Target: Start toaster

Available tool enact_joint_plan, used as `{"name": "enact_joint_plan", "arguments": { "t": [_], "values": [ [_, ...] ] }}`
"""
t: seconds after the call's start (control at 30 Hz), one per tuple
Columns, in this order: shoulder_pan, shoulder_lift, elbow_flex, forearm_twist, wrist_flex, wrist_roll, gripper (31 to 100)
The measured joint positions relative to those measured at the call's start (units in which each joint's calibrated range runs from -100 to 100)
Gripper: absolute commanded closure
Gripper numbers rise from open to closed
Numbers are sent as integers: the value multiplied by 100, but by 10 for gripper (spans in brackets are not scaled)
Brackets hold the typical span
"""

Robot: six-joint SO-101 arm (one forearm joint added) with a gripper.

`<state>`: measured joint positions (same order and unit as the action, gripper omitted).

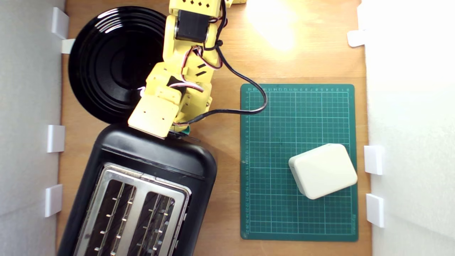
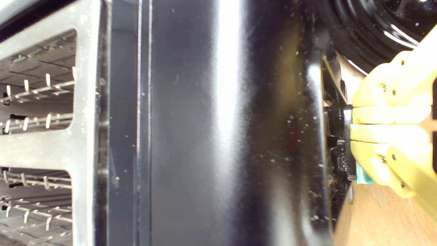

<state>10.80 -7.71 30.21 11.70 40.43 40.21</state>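
- The black toaster [image 1: 142, 185] filled the lower left of the exterior view, its long axis running from the near-left corner toward the arm.
- The yellow gripper [image 2: 355, 124] sat at the toaster's far end wall, its two fingers pressed together and apparently shut.
- A sliver of the teal lever knob [image 2: 362, 177] showed just beside the fingers, touching or nearly so.
- A black plate [image 1: 106, 64] lay behind the arm; a green cutting mat [image 1: 298, 117] with a white box [image 1: 322, 170] lay well right, clear of the lever.

– What sort of place are you working in?
– A lab-style test bench: your wooden table [image 1: 227, 53] is fenced by white panels [image 1: 412, 106] on clips [image 1: 374, 160], with a green cutting mat [image 1: 277, 124] laid out.
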Motion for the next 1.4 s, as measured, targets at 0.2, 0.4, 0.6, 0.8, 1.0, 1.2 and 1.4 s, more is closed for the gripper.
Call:
{"name": "enact_joint_plan", "arguments": {
  "t": [0.2,0.4,0.6,0.8,1.0,1.2,1.4],
  "values": [
    [-9,-17,315,0,-196,5,989],
    [-54,-42,686,0,-536,11,989],
    [-63,-67,1038,0,-894,11,989],
    [-63,-83,1288,0,-1200,38,989],
    [-63,-108,1640,0,-1574,43,989],
    [-63,-125,2122,0,-2153,54,989],
    [-108,-133,2243,-10,-2298,22,989]
  ]
}}
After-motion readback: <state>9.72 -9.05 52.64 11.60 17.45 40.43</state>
